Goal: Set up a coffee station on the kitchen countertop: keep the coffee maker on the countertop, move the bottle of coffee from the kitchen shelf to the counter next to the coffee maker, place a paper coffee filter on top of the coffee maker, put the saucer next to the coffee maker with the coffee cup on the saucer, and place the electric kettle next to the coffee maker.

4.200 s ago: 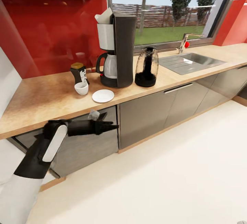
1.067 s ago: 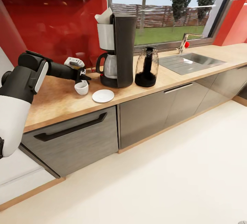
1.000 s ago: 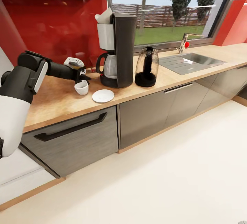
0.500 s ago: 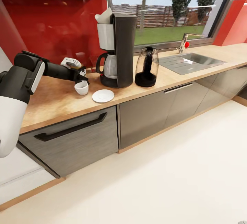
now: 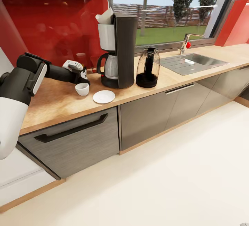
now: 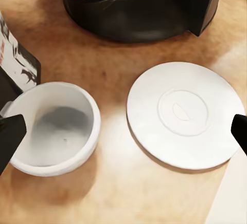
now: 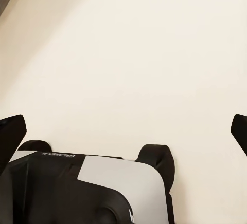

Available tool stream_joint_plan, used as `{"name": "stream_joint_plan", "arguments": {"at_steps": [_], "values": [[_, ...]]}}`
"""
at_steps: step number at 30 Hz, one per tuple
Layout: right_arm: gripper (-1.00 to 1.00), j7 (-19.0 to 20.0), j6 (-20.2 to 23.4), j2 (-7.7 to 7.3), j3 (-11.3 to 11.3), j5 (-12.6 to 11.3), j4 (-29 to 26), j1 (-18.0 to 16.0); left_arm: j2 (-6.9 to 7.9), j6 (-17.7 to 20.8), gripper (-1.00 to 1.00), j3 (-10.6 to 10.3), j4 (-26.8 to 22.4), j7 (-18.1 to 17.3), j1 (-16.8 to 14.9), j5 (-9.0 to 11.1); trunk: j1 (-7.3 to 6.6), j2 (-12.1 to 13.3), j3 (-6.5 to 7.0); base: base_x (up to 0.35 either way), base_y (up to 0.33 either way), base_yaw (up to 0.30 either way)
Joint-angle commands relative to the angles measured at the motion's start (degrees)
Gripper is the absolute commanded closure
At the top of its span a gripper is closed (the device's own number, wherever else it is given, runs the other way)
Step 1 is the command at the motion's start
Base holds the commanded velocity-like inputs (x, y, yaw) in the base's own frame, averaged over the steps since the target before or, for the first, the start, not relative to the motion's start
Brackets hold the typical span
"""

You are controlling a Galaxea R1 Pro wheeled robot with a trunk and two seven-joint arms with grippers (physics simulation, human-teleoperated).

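Tiny white coffee cup (image 5: 82, 88) sat left of centre on the wood-grain countertop (image 5: 52, 101), beside the flat white saucer (image 5: 103, 96). My left gripper (image 5: 83, 79) hovered just above it, fingers apart.

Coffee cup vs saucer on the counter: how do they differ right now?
The coffee cup is a deep round bowl shape; the saucer is a flat disc with a shallow centre ring. The saucer is wider than the cup. The cup sits beside the bottle of coffee, the saucer nearer the coffee maker. They are apart, the cup not on the saucer. Both are plain white, empty, upright on the kitchen countertop.
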Motion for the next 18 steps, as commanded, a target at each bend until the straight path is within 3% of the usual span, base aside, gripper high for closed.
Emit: {"name": "stream_joint_plan", "arguments": {"at_steps": [1, 8, 18], "values": [[-1.0, 0.18, 0.17, -0.02, 0.27, -0.49, 0.05, -0.04, 0.05, 0.25, -1.0, -0.17, -0.05, -0.29, -0.06, -0.15, 0.0, -0.02, -0.05, 0.0, 0.0, 0.0], [-1.0, 0.18, 0.17, -0.02, 0.27, -0.49, 0.06, -0.04, 0.12, 0.22, -1.0, -0.21, 0.09, -2.54, -0.06, -0.15, 0.0, -0.02, -0.05, 0.0, 0.0, 0.0], [-1.0, 0.18, 0.17, -0.02, 0.27, -0.49, 0.05, -0.04, 0.45, 0.17, -1.0, 0.12, 0.1, -3.12, -0.06, -0.15, 0.0, -0.02, -0.05, 0.0, 0.0, 0.0]]}}
